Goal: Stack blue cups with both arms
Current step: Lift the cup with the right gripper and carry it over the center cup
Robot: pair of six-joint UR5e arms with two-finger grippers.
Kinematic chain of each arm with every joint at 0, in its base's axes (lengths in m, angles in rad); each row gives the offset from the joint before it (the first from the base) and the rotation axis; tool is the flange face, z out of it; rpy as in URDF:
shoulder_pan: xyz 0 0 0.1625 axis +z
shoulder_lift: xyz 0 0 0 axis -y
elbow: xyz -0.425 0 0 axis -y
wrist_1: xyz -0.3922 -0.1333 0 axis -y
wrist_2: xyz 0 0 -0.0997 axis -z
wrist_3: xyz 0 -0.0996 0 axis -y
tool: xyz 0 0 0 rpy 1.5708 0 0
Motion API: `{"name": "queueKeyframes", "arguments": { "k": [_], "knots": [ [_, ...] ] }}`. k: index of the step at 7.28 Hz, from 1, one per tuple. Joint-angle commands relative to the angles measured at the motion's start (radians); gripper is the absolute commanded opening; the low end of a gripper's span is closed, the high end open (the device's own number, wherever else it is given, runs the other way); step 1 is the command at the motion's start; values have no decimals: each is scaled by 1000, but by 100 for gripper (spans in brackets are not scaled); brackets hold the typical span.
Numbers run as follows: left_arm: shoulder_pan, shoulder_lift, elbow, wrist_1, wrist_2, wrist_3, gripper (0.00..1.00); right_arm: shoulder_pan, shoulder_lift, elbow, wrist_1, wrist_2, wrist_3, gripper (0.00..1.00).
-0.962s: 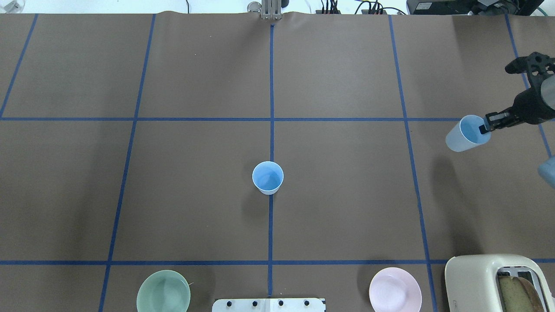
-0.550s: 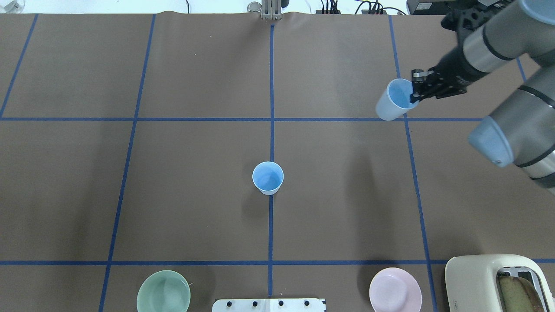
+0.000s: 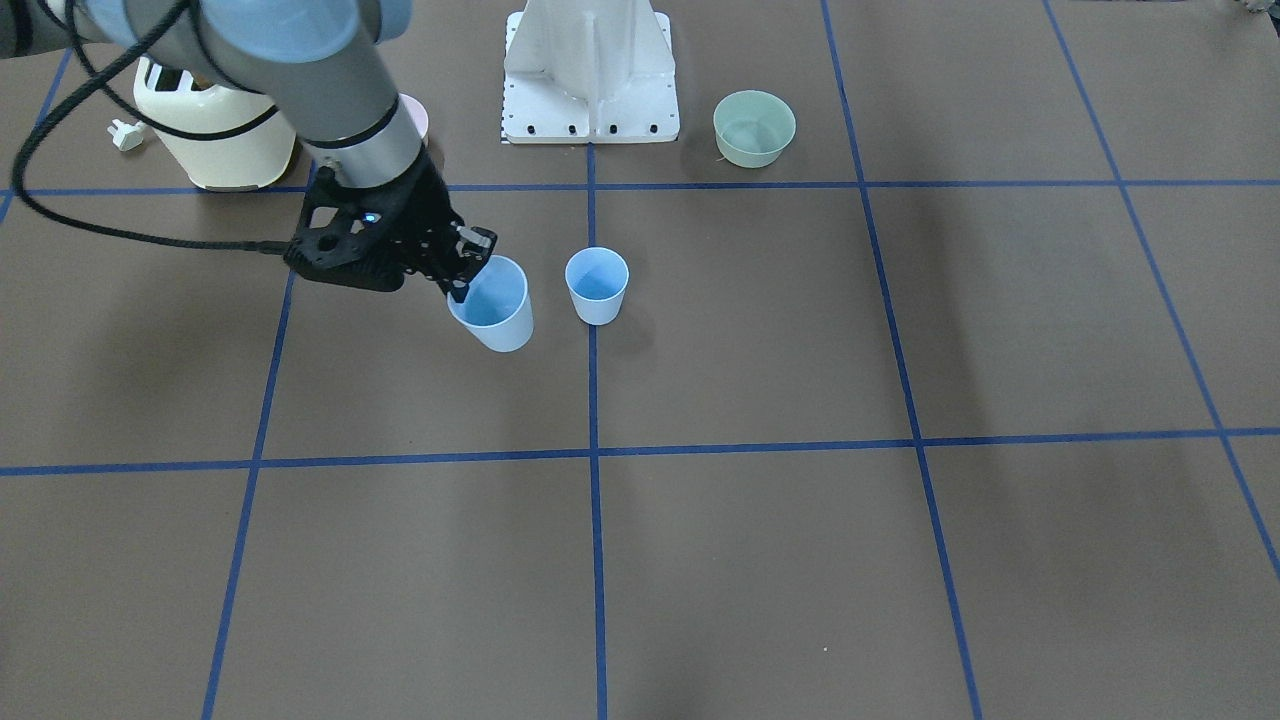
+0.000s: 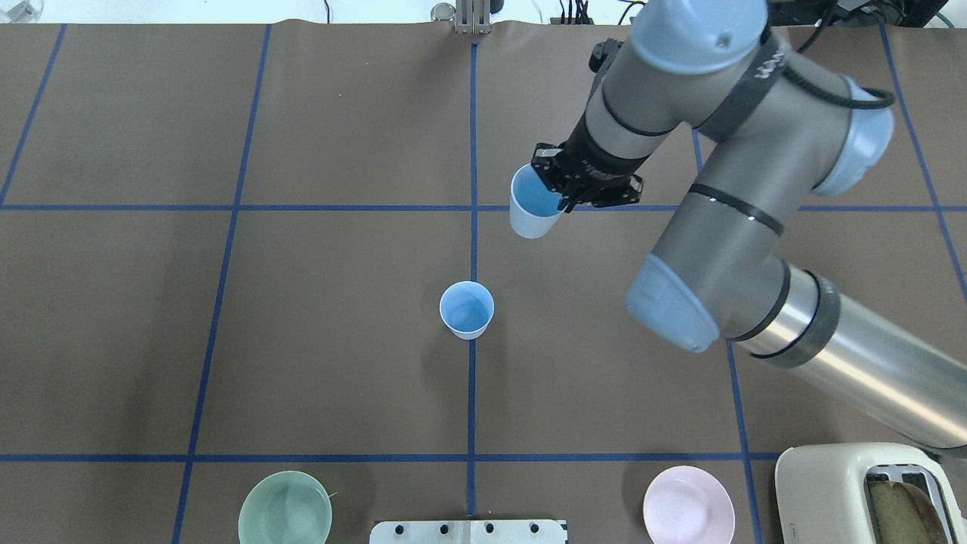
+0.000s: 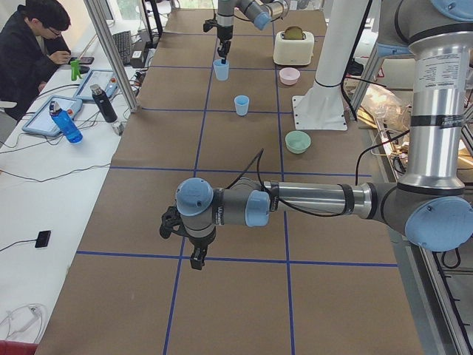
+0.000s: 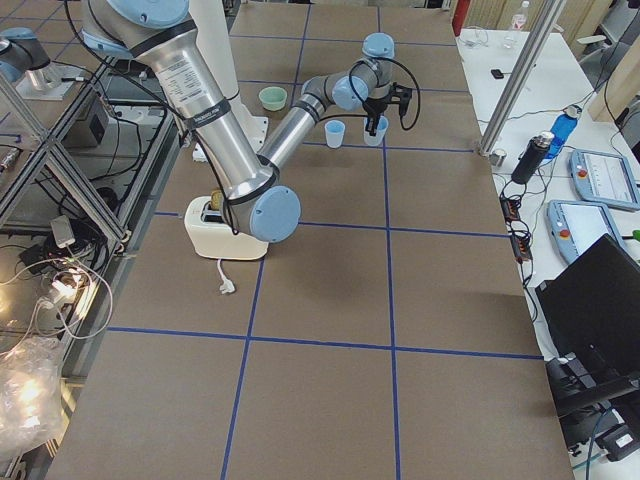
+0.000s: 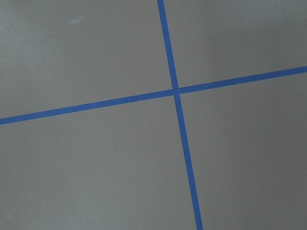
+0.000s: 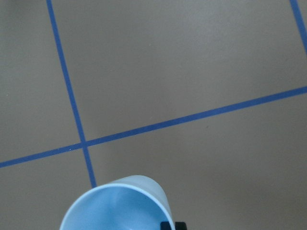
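Observation:
One blue cup stands upright on the table's centre line; it also shows in the front view. My right gripper is shut on the rim of the second blue cup, one finger inside it, and holds it slightly tilted above the table. That cup is beyond the standing one and a little to its right, apart from it. It also shows in the front view and in the right wrist view. My left gripper shows only in the exterior left view, far from both cups. I cannot tell if it is open or shut.
A green bowl and a pink bowl sit at the near edge on either side of the white base mount. A cream toaster stands at the near right corner. Blue tape lines grid the brown table.
My right arm has swung the held cup from the table's right edge leftward to near the centre line. The standing cup has not moved.

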Motion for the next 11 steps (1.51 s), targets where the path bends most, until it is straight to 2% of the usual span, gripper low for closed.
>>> {"name": "queueKeyframes", "arguments": {
  "k": [1,3,8,9,10,11],
  "knots": [
    [1,1,1,0,0,0,99,-148,114,-21,-127,-137,110,0],
    [3,1,4,0,0,1,99,-194,135,-88,-129,-168,118,0],
    [3,1,5,0,-1,1,99,-236,124,-96,-126,-180,118,0],
    [3,1,5,0,-1,1,99,-242,124,-97,-122,-181,118,9],
    [3,1,5,0,0,1,99,-243,124,-105,-116,-181,118,23],
    [3,1,5,0,0,1,99,-245,124,-107,-116,-181,117,42]
  ]
}}
